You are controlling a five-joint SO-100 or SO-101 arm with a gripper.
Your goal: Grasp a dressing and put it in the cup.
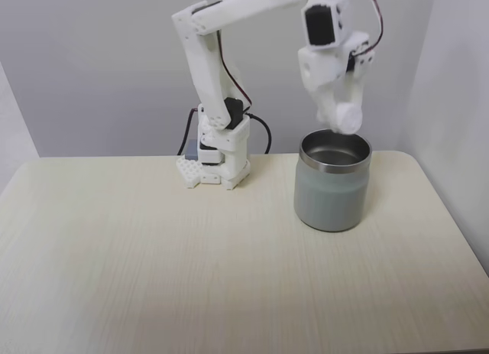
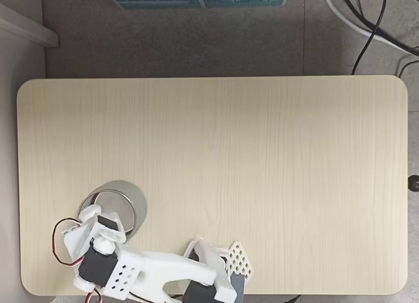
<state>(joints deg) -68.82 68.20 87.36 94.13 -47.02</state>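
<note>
Fixed view from the front: the gripper (image 1: 345, 115) hangs just above the cup (image 1: 331, 193), its fingers closed on the roll of dressing (image 1: 348, 118). Soft, light gauze, it looks best pinched across its round sides. Matte grey-green wall, shiny steel rim; pale wood-grain table (image 1: 153, 247).

A plain office or lab corner: pale wood desk (image 2: 216, 159), grey walls, floor cables (image 2: 366, 28).
</note>
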